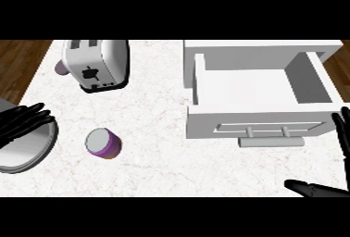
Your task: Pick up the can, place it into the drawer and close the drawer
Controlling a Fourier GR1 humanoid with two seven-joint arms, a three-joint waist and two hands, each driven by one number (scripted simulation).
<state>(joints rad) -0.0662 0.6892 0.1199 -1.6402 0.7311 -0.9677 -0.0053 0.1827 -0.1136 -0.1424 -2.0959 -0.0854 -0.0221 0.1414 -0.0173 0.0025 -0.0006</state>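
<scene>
Counter (171, 152); right hand (321, 189) half cropped

One can (103, 143) is counted, purple-sided with a pale top, at the near left of the counter (157, 115). One toaster (96, 64) is counted at the far left; two slots are seen in its top. One drawer (263, 90) is counted at the far right, pulled open, with one handle (271, 141) on its near front. Two black hands are seen: the left hand (24, 121) at the left edge and the right hand (338, 157) at the near right. One grey round object is seen at the left
</scene>
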